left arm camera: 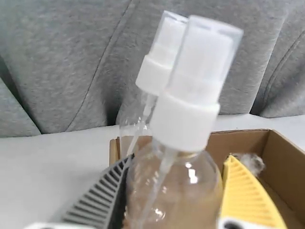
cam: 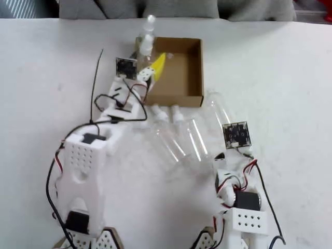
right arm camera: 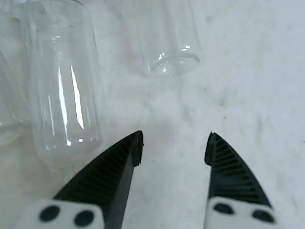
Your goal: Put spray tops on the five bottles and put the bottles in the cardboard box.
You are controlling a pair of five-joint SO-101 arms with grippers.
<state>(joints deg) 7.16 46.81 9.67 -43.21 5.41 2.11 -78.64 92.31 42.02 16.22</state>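
My left gripper (left arm camera: 178,164) is shut on a clear bottle (left arm camera: 174,191) with a white spray top (left arm camera: 190,109), held upright between the grey and yellow fingers (left arm camera: 243,191). In the high view this bottle (cam: 145,45) stands at the far left corner of the cardboard box (cam: 193,72). Just behind it stands a second bottle with a spray top (left arm camera: 159,62). Three more clear bottles lie on the table in front of the box (cam: 167,136) (cam: 193,136) (cam: 218,108); two have white tops towards the box. My right gripper (right arm camera: 174,148) hangs open over bare table near two lying bottles (right arm camera: 62,95) (right arm camera: 167,38).
The right arm (cam: 236,135) stands at the table's front right, the left arm's base (cam: 83,166) at the front left with loose cables. A grey sofa (left arm camera: 71,62) runs behind the table's far edge. The box's inside (cam: 181,62) is mostly bare.
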